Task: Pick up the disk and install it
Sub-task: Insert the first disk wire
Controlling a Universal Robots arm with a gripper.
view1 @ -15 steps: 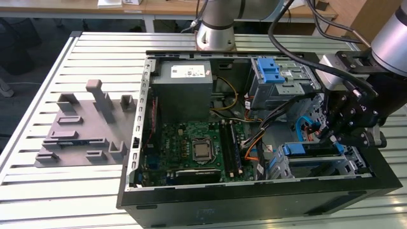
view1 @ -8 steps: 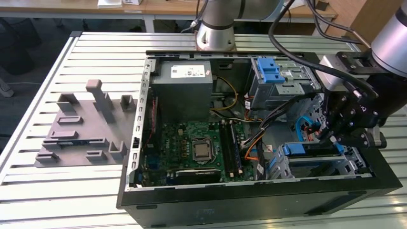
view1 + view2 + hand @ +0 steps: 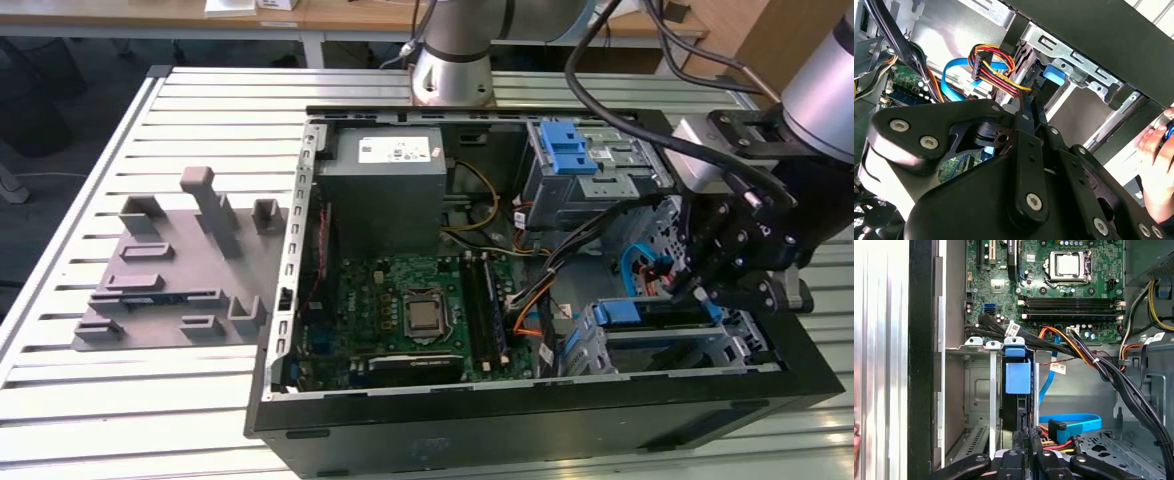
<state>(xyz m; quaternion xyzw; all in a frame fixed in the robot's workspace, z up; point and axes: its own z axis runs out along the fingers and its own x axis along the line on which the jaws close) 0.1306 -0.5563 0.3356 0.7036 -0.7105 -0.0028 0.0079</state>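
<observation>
The disk sits edge-up in the drive cage at the front corner of the open computer case, its blue carrier tab showing at the top of the slot; in the exterior view the same blue-edged piece lies in the bay on the exterior view's right, near the case's front wall. The gripper is right over it, black fingers drawn close together along the disk's thin edge, though I cannot tell from here whether they actually pinch it or just rest against it. In the second wrist view the gripper reaches down toward the blue tab in the metal cage, with a bundle of red, yellow and orange power wires and a blue data cable just beside it. Next to the disk in the first wrist view a blue ribbon cable loops across the case floor, and beyond the cage lies the green motherboard with a processor in its socket. In the exterior view a grey power supply stands at the far end of the case, a second blue-tabbed drive bay beside it, and a grey fixture plate lies on the slatted table well apart, on the exterior view's left. A person's hand shows at the case's outer edge in the second wrist view.
</observation>
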